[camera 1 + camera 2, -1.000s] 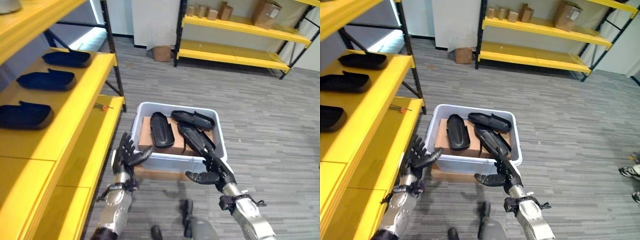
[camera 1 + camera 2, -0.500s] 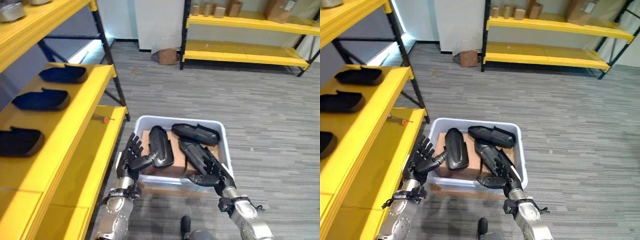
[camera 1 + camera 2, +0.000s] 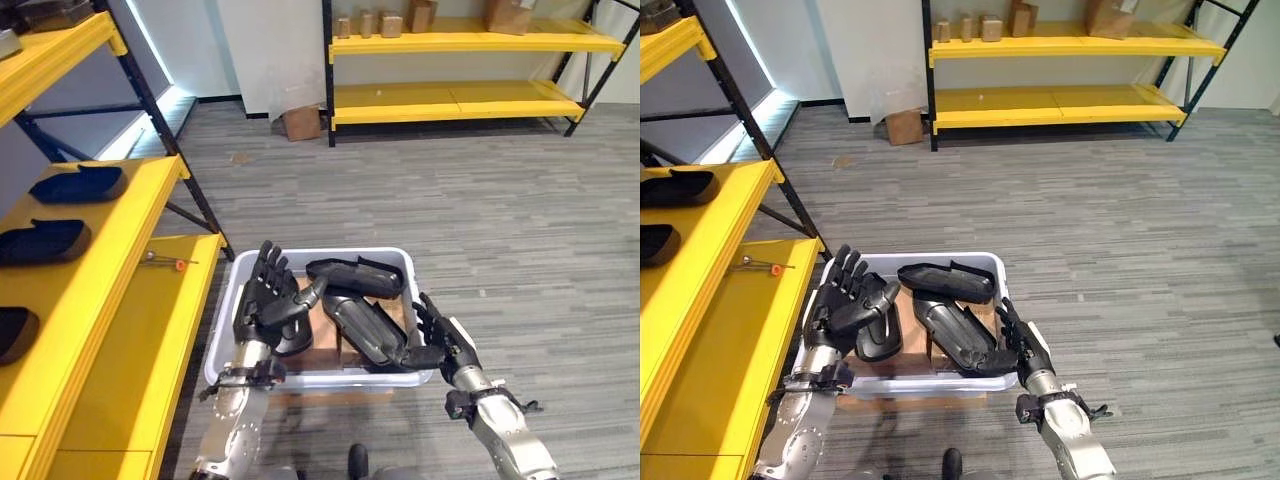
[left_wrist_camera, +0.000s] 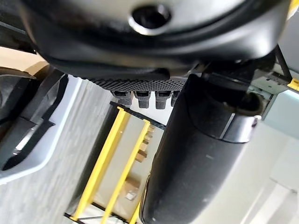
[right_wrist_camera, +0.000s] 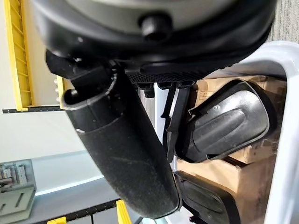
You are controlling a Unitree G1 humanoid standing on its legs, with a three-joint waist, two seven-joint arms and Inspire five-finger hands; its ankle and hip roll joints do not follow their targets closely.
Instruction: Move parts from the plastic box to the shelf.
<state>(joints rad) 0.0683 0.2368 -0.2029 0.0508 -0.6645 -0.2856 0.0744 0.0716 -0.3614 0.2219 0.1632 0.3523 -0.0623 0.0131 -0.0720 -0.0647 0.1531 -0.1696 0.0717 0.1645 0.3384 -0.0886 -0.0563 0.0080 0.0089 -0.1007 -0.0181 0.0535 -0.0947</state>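
Both hands [image 3: 268, 300] over box rim [image 3: 225, 330]

Even indoor light is filling the room, and a bright strip is glowing along the far wall [image 3: 165, 95]. The wrist views are perhaps blurring up close.

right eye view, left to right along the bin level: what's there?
Yellow shelf board → left hand, fingers spread, over the white plastic box → long black moulded part in the box → right hand at the box's right rim → grey plank floor.
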